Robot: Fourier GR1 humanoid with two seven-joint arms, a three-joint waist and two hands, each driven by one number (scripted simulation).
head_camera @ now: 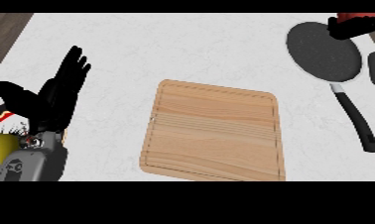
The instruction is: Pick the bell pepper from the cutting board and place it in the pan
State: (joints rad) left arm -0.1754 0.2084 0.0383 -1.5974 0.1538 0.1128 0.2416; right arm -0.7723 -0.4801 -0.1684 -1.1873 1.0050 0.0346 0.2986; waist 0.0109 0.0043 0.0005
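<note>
The wooden cutting board (212, 131) lies in the middle of the counter with nothing on it. The dark round pan (322, 52) sits at the upper right, its black handle (355, 119) pointing toward the lower right. My right hand (345, 28) is at the pan's far right rim, curled round a red bell pepper (355, 17). Only part of the pepper shows above the fingers, at the view's edge. My left hand (62, 89) rests open at the far left, fingers straight and pointing up, well away from the board.
A yellow and red object (7, 141) shows partly at the lower left edge, behind my left forearm (29, 161). A dark strip of surface (11, 27) borders the white counter at the upper left.
</note>
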